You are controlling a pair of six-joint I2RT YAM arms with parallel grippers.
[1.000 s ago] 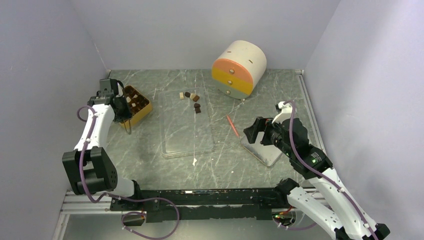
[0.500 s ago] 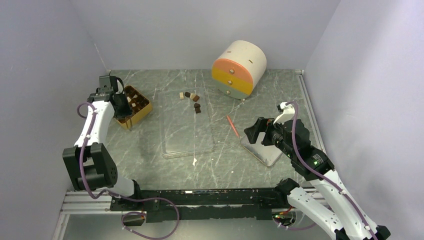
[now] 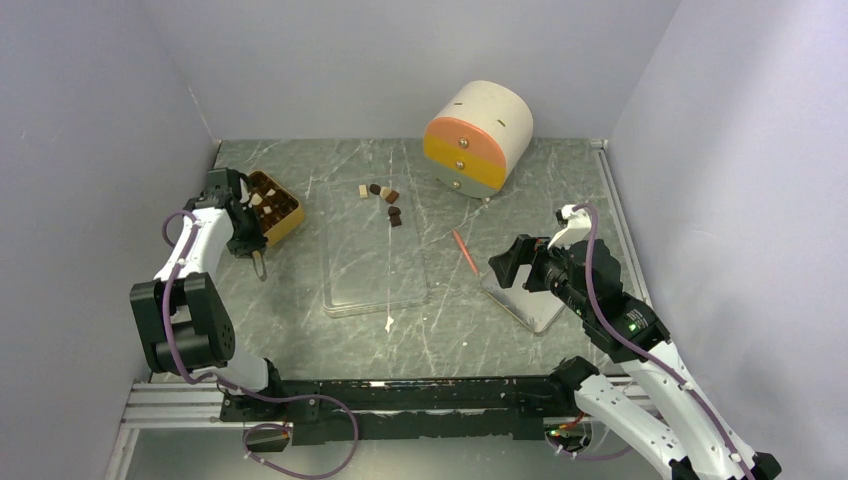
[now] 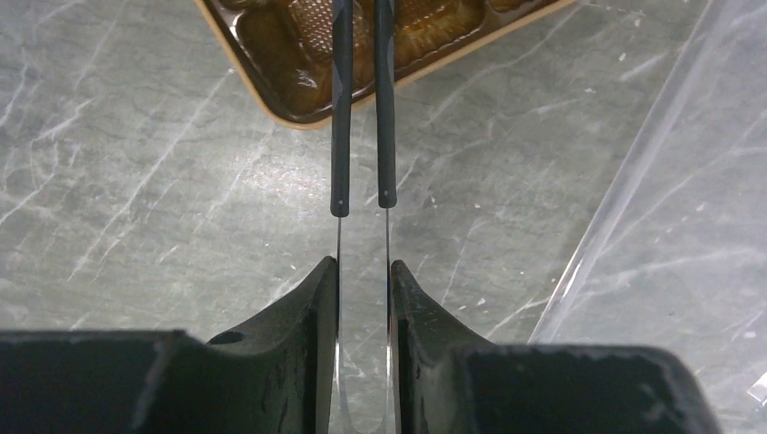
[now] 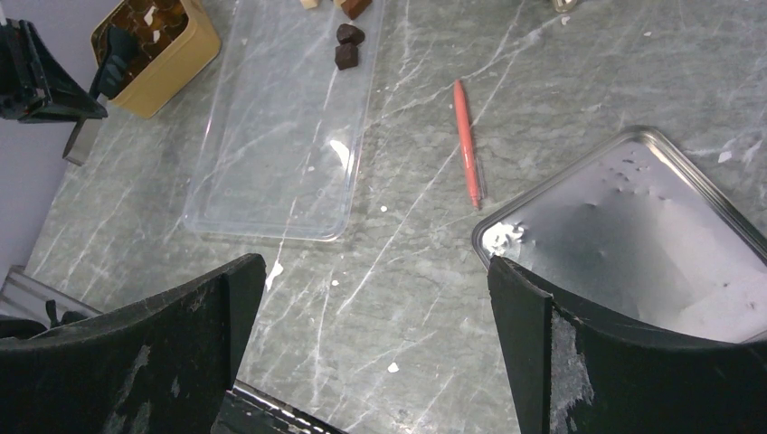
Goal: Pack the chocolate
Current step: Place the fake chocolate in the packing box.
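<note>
Six loose pieces of chocolate (image 3: 390, 196), cream, mid-brown and dark, are seen clustered at the far end of a clear plastic tray (image 3: 375, 265) in the middle of the grey-green marbled table (image 3: 300, 330). Further pieces are seated in the compartments of a golden-brown tray (image 3: 287, 226), which is set at the far left, just beside the clear tray's far left corner.

The left gripper (image 4: 362, 14) is held at the near edge of the golden-brown tray, and the two thin, long arms of the tongs it holds are kept close together with only a narrow gap. Their tips are cut off at the top of the wrist view, so it cannot be told whether anything is pinched between them.

An orange-red pen (image 3: 465, 251) is laid on the table to the right of the clear tray, and a shallow silver metal tin (image 5: 633, 235) is placed just right of it. The right gripper (image 5: 373, 267) is held above the table near that tin, its fingers spread wide with nothing between them.

A cream cylindrical drawer box (image 3: 478, 135) with an orange and a yellow drawer front is set at the far edge.
</note>
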